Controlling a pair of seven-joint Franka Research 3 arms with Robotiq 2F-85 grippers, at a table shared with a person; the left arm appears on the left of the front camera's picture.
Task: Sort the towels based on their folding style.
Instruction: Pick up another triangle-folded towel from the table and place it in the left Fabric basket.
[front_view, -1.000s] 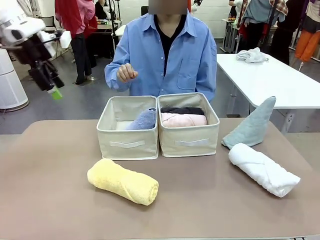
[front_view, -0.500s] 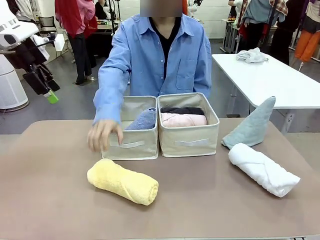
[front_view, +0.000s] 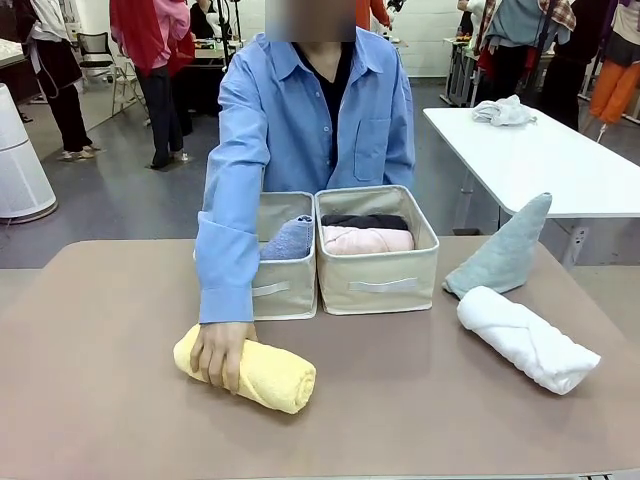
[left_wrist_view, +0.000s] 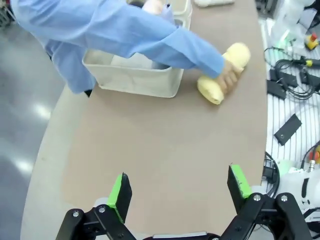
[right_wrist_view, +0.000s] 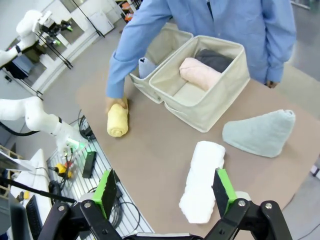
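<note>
A yellow roll (front_view: 268, 374) lies at the table's front left, with the person's hand (front_view: 220, 355) resting on its left end. The left bin (front_view: 283, 290) holds a lavender-blue cone (front_view: 288, 238). In the right bin (front_view: 378, 285) lie a charcoal roll (front_view: 365, 221) and a pink roll (front_view: 367, 240). A grey-green cone (front_view: 505, 250) stands at the right, and a white roll (front_view: 525, 338) lies in front of it. My left gripper (left_wrist_view: 179, 187) hangs open high over bare tabletop, far from the yellow roll (left_wrist_view: 237, 54). My right gripper (right_wrist_view: 164, 189) is open above the white roll (right_wrist_view: 202, 180).
A white table (front_view: 560, 165) at the back right carries a shapeless white cloth heap (front_view: 503, 110). Cables and black boxes (left_wrist_view: 287, 85) lie on a rack off the table's edge. The person leans over the left bin from the far side.
The person's hand has come down from chest height onto the yellow roll. My left arm has drawn back up and to the left, out of the front view.
</note>
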